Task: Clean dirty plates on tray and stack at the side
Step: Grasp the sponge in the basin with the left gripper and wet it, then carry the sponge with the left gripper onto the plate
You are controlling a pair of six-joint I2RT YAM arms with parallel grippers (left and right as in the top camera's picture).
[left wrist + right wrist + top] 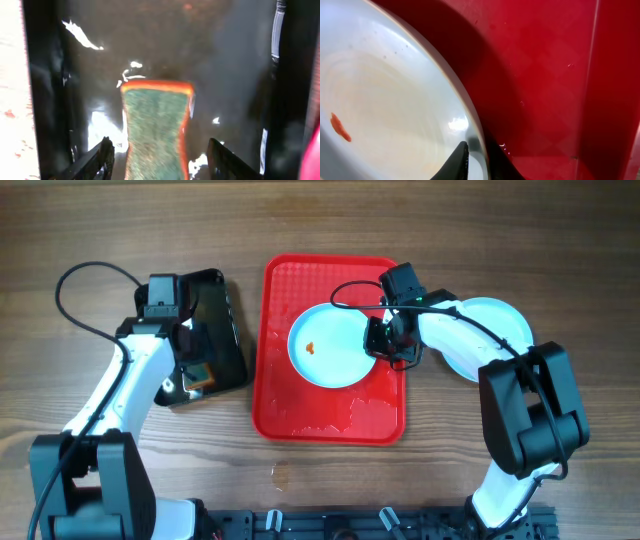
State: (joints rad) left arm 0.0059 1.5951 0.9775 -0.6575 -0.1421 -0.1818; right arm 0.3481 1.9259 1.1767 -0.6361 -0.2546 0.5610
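R gripper (380, 345) clamped on plate (325, 352) rim: stiff, slick, prob light, chips easy. You lift slow by rim. L gripper (157, 160) released, astride sponge (156, 122).

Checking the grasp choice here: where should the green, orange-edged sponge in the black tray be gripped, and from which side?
Grip the green, orange-edged sponge across its narrowed waist, coming down from above: it lies flat in the glossy black rectangular tray, long sides pinching inward and both clear for a finger.
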